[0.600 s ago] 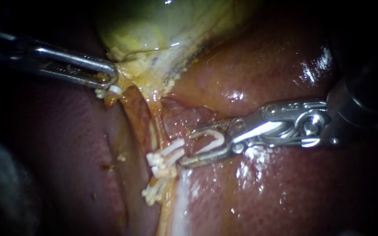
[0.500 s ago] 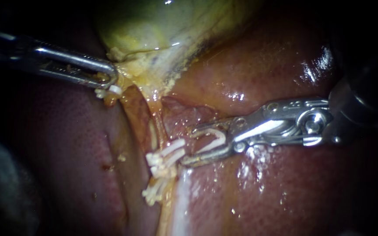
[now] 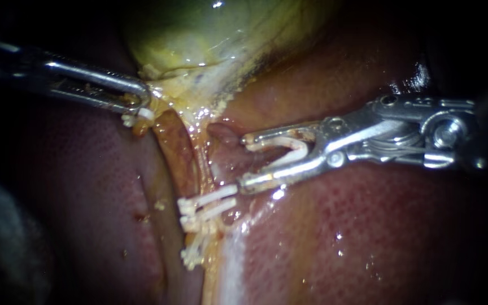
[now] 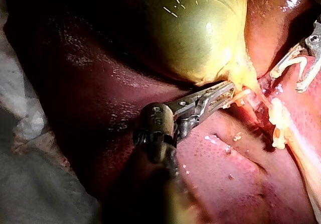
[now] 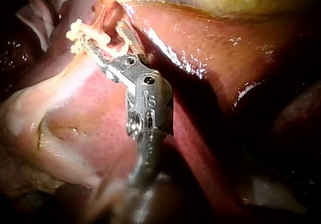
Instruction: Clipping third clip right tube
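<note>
White V-shaped plastic clip (image 3: 289, 151) sits loaded in right instrument (image 3: 245, 161), jaws spread wide, each bearing on a clip leg; thin pale-yellow tube (image 3: 201, 164) lies just ahead of the jaw tips, running crosswise to them, bare above closed white clips (image 3: 207, 197); left instrument (image 3: 136, 101), farther off, clamps yellow-green gallbladder (image 3: 199, 45) neck.

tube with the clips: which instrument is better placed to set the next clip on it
Right: the right instrument holds an open clip just beside the tube, while the left instrument grips the gallbladder.
</note>
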{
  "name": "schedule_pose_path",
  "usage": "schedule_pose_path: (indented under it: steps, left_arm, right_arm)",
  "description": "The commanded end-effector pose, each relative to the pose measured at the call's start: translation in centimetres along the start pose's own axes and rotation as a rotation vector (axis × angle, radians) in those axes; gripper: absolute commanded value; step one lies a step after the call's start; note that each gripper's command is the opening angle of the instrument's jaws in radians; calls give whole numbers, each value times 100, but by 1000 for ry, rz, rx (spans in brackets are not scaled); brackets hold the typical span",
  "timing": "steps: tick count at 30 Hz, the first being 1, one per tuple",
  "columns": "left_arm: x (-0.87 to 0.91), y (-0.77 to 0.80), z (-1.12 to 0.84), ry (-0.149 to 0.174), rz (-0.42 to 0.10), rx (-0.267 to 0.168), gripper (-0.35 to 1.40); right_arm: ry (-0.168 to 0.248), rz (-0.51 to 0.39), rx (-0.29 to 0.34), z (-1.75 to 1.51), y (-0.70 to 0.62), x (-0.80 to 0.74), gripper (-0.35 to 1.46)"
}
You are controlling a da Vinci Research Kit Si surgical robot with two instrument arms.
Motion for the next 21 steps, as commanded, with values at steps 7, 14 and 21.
schedule_pose_path:
  steps: [7,14,21]
  left_arm:
    - [0,0,1,0,0,1,-35]
    - [-2,0,3,-1,1,0,-35]
    - [-2,0,4,-2,1,-1,-35]
  right_arm:
    - [2,30,-14,25,8,-1,45]
    - [17,92,-45,51,22,-2,46]
    - [90,164,-4,72,23,-1,47]
